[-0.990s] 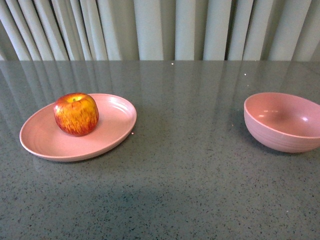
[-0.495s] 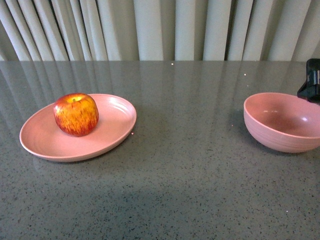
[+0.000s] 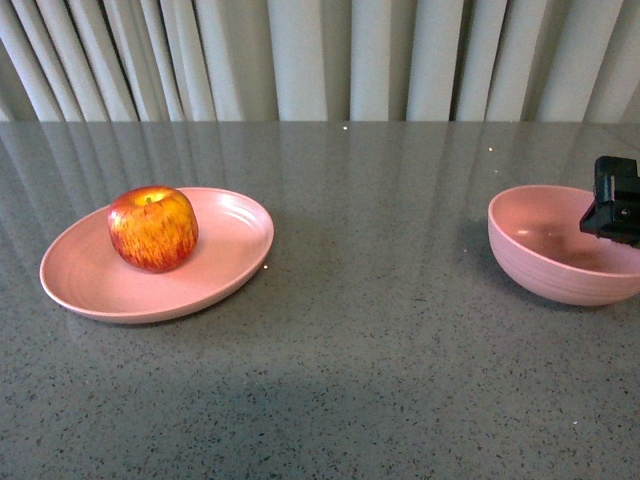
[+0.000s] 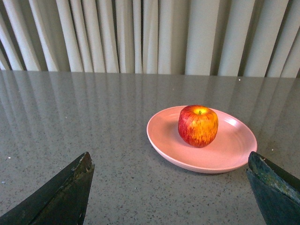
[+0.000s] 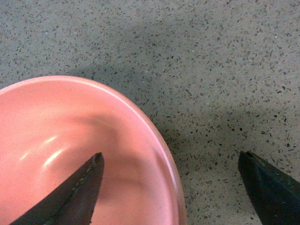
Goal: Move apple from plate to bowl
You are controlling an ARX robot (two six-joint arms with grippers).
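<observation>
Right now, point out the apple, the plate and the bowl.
apple (image 3: 152,228): front view, middle of its streaked side.
plate (image 3: 232,235): front view, bare inner surface beside the apple.
bowl (image 3: 540,270): front view, outer wall below the rim.

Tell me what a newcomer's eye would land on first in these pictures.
First comes the glossy red apple with yellow-orange streaks, sitting stem-dimple up on the shallow pink oval plate at the left of the grey speckled table. Next is the deep round pink bowl at the right, with nothing showing inside. The black right end effector hangs open above its rim, one finger over the inside and one over the table.
</observation>
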